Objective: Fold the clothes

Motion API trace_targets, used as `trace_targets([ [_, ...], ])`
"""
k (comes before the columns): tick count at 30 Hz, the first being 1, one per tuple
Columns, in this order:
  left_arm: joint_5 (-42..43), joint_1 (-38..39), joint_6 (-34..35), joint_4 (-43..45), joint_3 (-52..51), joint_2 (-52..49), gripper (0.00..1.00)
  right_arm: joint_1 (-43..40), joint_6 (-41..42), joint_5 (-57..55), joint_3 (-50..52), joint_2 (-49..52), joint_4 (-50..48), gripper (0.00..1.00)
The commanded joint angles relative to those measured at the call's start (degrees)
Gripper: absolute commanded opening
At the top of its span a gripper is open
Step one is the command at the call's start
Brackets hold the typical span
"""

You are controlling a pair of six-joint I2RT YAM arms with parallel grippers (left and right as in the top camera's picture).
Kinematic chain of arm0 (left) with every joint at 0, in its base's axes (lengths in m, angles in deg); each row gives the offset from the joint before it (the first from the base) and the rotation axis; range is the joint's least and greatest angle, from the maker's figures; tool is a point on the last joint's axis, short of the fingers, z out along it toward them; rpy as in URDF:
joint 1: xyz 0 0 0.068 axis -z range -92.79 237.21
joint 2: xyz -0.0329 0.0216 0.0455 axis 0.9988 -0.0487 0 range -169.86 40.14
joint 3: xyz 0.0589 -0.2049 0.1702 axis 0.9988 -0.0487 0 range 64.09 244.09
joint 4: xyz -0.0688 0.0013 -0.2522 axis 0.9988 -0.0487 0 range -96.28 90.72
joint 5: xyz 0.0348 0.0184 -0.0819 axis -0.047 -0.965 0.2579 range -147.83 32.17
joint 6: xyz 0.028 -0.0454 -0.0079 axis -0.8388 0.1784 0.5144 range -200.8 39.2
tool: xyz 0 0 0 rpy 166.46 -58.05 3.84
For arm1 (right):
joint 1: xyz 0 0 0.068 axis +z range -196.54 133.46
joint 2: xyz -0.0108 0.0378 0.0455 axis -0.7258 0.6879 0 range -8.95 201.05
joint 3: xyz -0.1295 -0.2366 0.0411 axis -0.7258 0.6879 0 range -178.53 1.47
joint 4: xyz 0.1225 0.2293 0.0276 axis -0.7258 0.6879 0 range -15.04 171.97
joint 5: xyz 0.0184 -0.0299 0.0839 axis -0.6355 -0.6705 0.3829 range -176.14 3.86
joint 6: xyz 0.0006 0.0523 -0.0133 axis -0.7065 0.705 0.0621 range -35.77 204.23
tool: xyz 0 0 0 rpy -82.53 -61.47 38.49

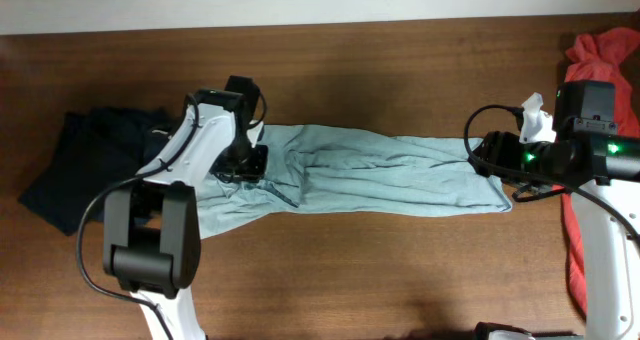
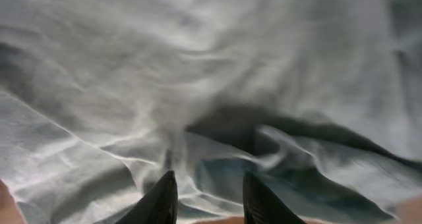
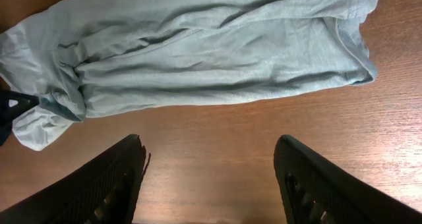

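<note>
Directly beneath the part-open left pincer [image 2: 208,184] lies the T-shirt [image 1: 400,175]; the right pincer [image 3: 210,145] gapes beside it.

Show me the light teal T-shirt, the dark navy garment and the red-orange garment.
light teal T-shirt [image 1: 400,175]: overhead view, middle of the cloth.
dark navy garment [image 1: 70,175]: overhead view, its middle.
red-orange garment [image 1: 605,48]: overhead view, upper part.

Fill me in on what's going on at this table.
Two robot arms are working on a pale grey-blue T-shirt, which lies in a rumpled band across the table, not yet folded. The left gripper sits low over its left end, fingers slightly parted, nothing pinched. The right gripper hovers open over bare wood by its right end. A navy garment and a red garment lie at the sides.
</note>
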Motion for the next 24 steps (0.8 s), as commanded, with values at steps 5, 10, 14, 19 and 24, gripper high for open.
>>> trace_targets([
  [5,-0.8,-1.6,1.2,2.3,-1.4,-1.0,0.32,0.3,-0.4,-0.5,0.0,-0.6,0.2,0.65],
  [10,-0.8,-1.6,1.2,3.7,-3.1,-1.0,0.13,0.3,-0.4,-0.5,0.0,-0.7,0.2,0.65],
  [14,-0.8,-1.6,1.2,3.5,-3.1,-1.0,0.0,0.3,-0.4,-0.5,0.0,-0.7,0.2,0.65],
  [19,-0.8,-1.6,1.2,-1.1,-2.4,0.1,0.01,0.3,-0.4,-0.5,0.0,-0.7,0.4,0.65],
  [24,-0.3,-1.6,1.2,-7.9,-0.6,4.2,0.01,0.3,-0.4,-0.5,0.0,-0.6,0.3,0.65],
])
